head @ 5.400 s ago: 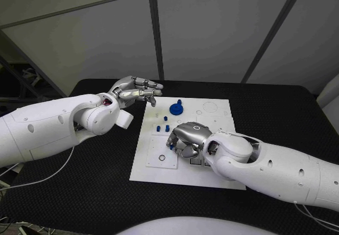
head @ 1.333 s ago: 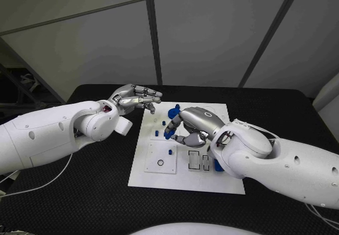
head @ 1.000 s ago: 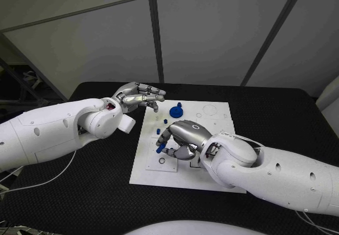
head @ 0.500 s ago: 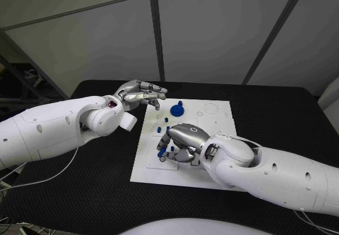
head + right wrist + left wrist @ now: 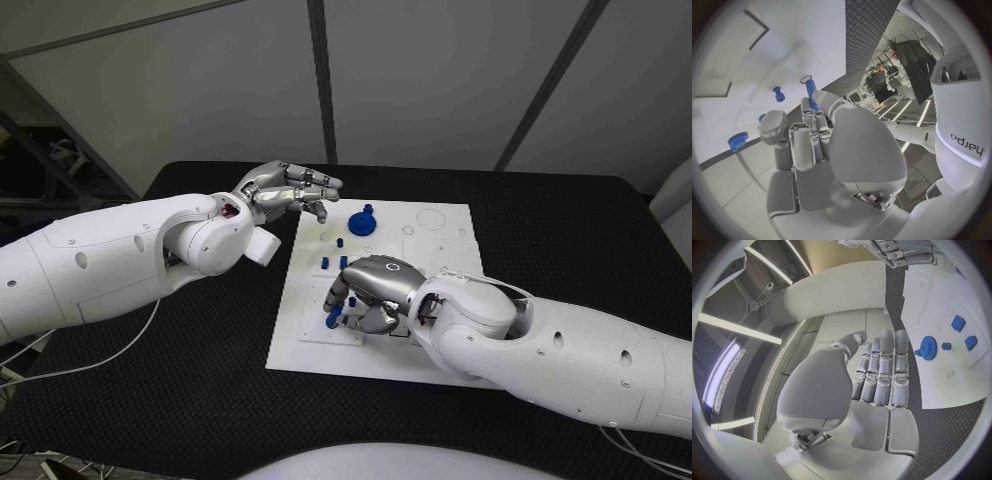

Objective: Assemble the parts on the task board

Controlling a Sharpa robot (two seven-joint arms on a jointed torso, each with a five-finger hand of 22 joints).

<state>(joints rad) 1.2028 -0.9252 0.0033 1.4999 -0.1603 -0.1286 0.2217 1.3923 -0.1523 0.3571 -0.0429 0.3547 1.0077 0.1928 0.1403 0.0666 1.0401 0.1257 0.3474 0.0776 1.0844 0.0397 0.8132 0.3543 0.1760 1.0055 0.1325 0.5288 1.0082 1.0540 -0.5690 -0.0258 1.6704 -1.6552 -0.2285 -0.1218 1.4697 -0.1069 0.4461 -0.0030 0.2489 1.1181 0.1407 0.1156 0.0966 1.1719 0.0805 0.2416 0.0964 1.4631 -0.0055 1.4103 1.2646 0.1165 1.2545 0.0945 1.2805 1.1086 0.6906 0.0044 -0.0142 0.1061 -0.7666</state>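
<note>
My right robot hand (image 5: 368, 297) pinches a blue peg (image 5: 335, 315) over the near-left part of the task board (image 5: 433, 262), by a small ring hole; I judge it not yet seated. My left robot hand (image 5: 286, 190) hangs loosely curled and holding nothing at the board's far-left corner. The blue gear (image 5: 361, 222) and small pegs (image 5: 335, 262) stand further back. The peg's tip shows right by the ring.

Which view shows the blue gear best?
The left wrist view: the gear lies unobstructed on the board, its teeth visible. The head view shows it small, beyond the right hand. The right wrist view shows it near the circle's rim, distorted.
</note>
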